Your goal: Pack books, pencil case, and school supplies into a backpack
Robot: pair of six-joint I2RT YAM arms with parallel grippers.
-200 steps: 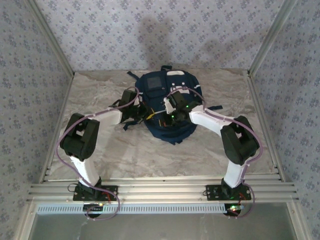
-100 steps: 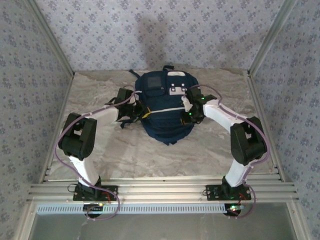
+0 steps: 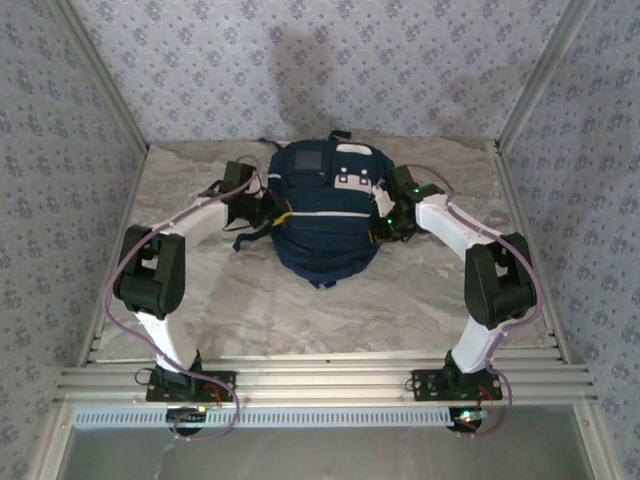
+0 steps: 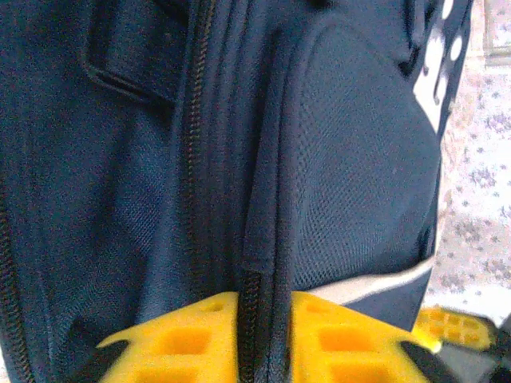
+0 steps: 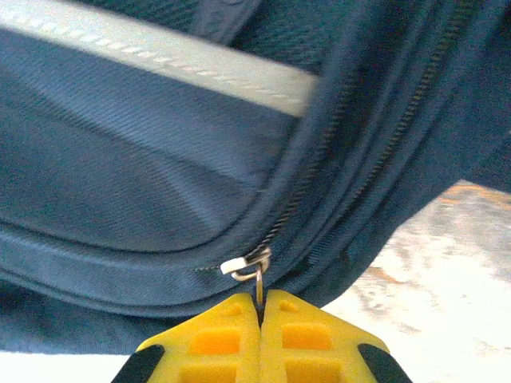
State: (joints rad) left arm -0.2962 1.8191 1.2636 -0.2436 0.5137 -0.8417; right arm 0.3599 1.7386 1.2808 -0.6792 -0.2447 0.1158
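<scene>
One backpack (image 3: 322,225) mid-frame on table (image 3: 250,310); right pincer (image 5: 260,307) clamped shut on zipper pull (image 5: 247,267); left pincer (image 4: 265,319) astride seam (image 4: 259,231), jaws slightly apart, grip can't tell.

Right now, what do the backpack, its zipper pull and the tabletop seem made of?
Backpack: matte navy woven fabric, likely synthetic; weave and mesh texture show. Zipper pull: silvery metal, by its shine. Tabletop: marble-like veining, smooth; real stone or printed laminate, can't tell.
</scene>
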